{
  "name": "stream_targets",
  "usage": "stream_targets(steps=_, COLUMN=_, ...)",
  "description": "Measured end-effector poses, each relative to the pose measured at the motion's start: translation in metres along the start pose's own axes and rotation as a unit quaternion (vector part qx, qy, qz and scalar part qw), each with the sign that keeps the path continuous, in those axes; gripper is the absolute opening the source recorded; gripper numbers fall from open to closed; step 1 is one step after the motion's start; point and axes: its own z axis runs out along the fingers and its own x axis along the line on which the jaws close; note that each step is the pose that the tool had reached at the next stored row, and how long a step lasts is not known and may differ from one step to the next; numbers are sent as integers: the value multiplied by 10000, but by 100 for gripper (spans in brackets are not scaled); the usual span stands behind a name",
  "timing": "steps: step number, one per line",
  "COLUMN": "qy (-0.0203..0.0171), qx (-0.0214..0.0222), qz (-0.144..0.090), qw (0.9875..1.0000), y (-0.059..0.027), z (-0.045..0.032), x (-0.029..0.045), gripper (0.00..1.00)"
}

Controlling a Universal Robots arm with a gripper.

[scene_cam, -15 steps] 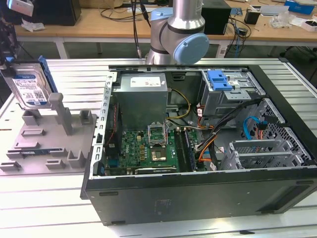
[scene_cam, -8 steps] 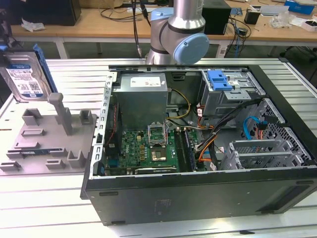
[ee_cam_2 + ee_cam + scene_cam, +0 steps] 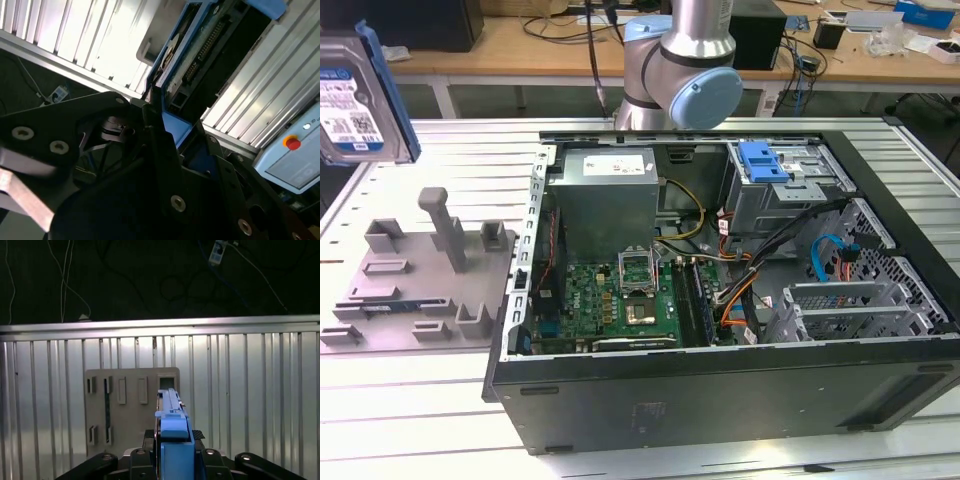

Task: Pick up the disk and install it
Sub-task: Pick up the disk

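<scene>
Disk in hand, well above fixture

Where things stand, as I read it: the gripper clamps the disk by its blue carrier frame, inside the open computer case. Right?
Not quite. The gripper does clamp the disk by its blue carrier frame, but not inside the computer case: the exterior view shows the disk in the air above the grey fixture tray, at that view's left, outside the case.
</scene>
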Motion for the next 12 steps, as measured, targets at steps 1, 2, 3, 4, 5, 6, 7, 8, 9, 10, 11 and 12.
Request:
stream_targets(steps=1, qy=0, qx=1, qz=0, qw=10000, y=0, z=-37, x=3, gripper=37)
stream_targets(steps=2, qy=0, qx=1, qz=0, qw=10000, y=0, z=-84, x=6, gripper=37)
stream_targets(steps=3, qy=0, qx=1, qz=-1, qw=10000, y=-1, z=-124, x=10, gripper=37)
stream_targets(steps=4, qy=-1, qx=1, qz=0, qw=10000, y=-1, z=-169, x=14, gripper=37)
stream_targets(steps=5, qy=-1, qx=0, qz=-1, qw=10000, y=-2, z=-213, x=18, gripper=37)
stream_targets(steps=6, qy=-1, qx=-1, qz=0, qw=10000, y=-2, z=-254, x=22, gripper=37)
stream_targets(steps=7, qy=-1, qx=0, qz=-1, qw=10000, y=-3, z=-293, x=27, gripper=37)
stream_targets(steps=8, qy=-2, qx=0, qz=0, qw=10000, y=-3, z=-331, x=31, gripper=37)
stream_targets(steps=9, qy=-2, qx=0, qz=0, qw=10000, y=-3, z=-374, x=36, gripper=37)
stream_targets(steps=10, qy=-3, qx=0, qz=0, qw=10000, y=-3, z=-418, x=41, gripper=37)
stream_targets(steps=11, qy=-3, qx=0, qz=0, qw=10000, y=-4, z=-463, x=47, gripper=37)
stream_targets(steps=12, qy=-4, qx=0, qz=0, qw=10000, y=-4, z=-507, x=53, gripper=37)
